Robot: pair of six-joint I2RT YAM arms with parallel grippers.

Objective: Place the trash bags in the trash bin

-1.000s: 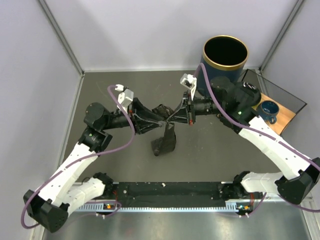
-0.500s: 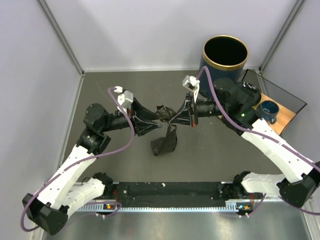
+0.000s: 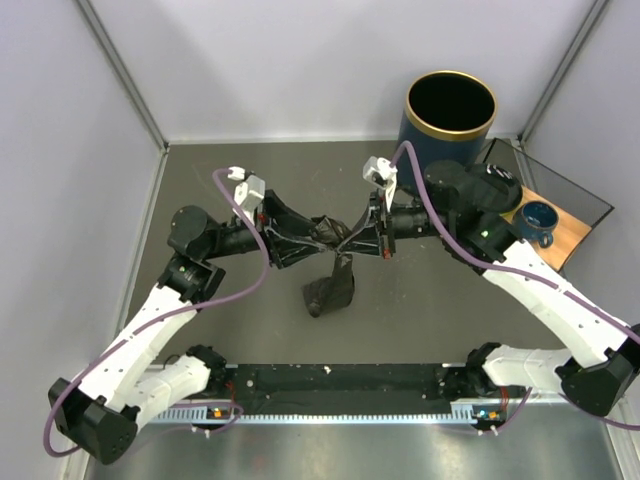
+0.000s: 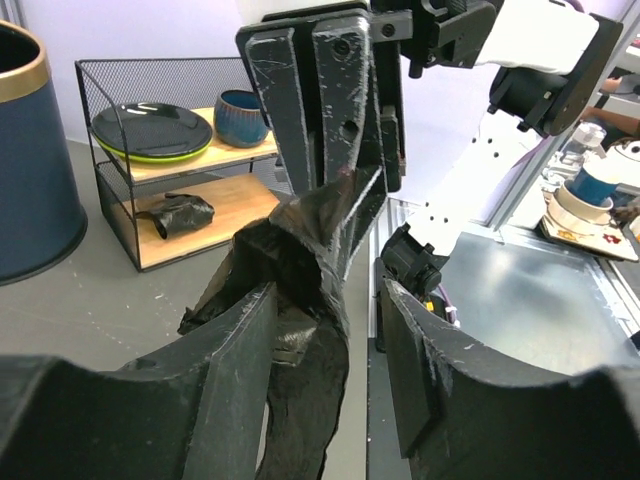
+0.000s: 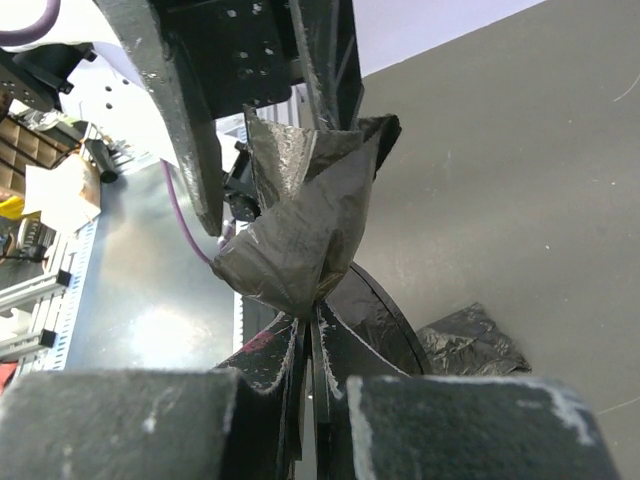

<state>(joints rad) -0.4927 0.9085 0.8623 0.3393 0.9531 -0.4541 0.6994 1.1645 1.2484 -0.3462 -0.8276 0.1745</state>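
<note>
The black crinkly trash bag (image 3: 333, 277) hangs between both grippers over the middle of the table, and its lower end lies on the grey floor. My right gripper (image 3: 347, 238) is shut on the bag's top, which bunches above the closed jaws in the right wrist view (image 5: 305, 230). My left gripper (image 3: 316, 238) faces it, and its jaws stand apart around the bag (image 4: 300, 310), which touches one finger only. The navy trash bin (image 3: 450, 112) with a gold rim stands at the back right, apart from both grippers.
A wire rack (image 3: 552, 210) with wooden shelves stands right of the bin. It holds a blue bowl (image 3: 537, 220), a dark plate (image 4: 150, 128) and a small black roll (image 4: 175, 213). Walls close in the left and back sides.
My left gripper's jaws have spread apart around the bag. My right gripper has shifted slightly toward the front, still holding the bag's top.
</note>
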